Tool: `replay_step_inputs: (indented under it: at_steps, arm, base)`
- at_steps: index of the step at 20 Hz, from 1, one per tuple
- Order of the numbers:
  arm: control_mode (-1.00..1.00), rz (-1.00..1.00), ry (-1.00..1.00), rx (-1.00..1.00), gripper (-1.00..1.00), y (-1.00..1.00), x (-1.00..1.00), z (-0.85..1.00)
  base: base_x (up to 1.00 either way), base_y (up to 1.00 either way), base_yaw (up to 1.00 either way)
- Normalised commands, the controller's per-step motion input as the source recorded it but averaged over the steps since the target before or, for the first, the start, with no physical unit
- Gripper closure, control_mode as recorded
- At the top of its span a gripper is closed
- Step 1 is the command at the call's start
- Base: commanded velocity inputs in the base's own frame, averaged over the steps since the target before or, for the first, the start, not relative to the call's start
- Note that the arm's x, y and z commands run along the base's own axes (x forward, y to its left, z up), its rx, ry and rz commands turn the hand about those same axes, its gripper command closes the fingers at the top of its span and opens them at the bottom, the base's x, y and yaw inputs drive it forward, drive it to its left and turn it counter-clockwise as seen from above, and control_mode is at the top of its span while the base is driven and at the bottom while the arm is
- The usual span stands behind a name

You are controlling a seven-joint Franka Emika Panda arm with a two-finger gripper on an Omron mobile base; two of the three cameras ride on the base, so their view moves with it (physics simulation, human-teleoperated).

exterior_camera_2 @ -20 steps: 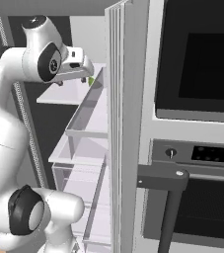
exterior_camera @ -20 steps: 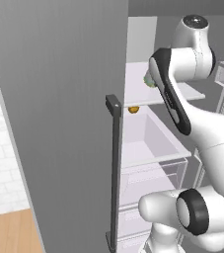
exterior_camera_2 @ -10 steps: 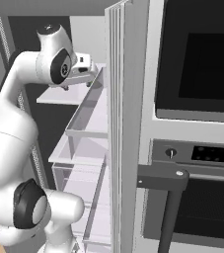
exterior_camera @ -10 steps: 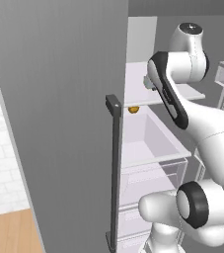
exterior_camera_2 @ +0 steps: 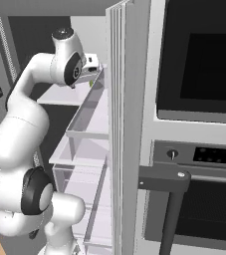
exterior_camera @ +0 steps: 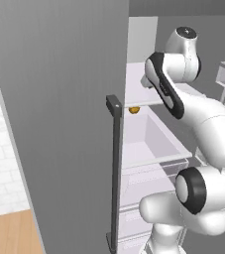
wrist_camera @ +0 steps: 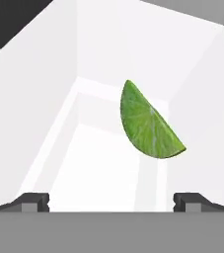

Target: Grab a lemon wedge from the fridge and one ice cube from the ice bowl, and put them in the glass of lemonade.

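The lemon wedge [wrist_camera: 149, 126], green with a pale edge, lies on a white shelf inside the fridge [exterior_camera: 59, 99], whose grey door stands open. In the hand view it sits just ahead of my gripper [wrist_camera: 111, 201] and slightly right of centre, clear of the fingers. The jaws are open wide with nothing between them, one fingertip [wrist_camera: 34, 201] at each lower corner. From the right base view a sliver of the lemon wedge [exterior_camera_2: 91, 83] shows under my hand at the upper shelf. The ice bowl and the glass of lemonade are out of view.
The fridge door's dark bar handle [exterior_camera: 115, 163] stands close on the arm's left. A tiny orange-brown item [exterior_camera: 134, 109] rests at a shelf edge above a clear drawer [exterior_camera: 148, 144]. The black-fronted oven column [exterior_camera_2: 199, 64] with its handle [exterior_camera_2: 164, 179] flanks the right.
The arm has stretched deeper and lower into the fridge, carrying the hand toward the upper shelf. The jaws stayed open.
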Motion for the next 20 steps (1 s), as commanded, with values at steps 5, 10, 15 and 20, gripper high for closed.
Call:
replay_step_inputs:
  at_steps: [5, 10, 15, 20]
  arm:
    - [-1.00, 0.09, 0.00, 0.00, -1.00, -0.18, 0.48, 0.02]
    - [-1.00, 0.01, 0.03, 0.00, -1.00, -0.21, 0.25, 0.00]
    - [-1.00, 0.01, 0.13, 0.00, -1.00, 0.00, 0.70, -0.08]
    - [-1.00, 0.04, 0.05, 0.00, -1.00, 0.00, 0.62, 0.00]
  base:
    - [0.00, 0.00, 0.00]
    - [0.00, 0.00, 0.00]
    - [0.00, 0.00, 0.00]
    - [0.00, 0.00, 0.00]
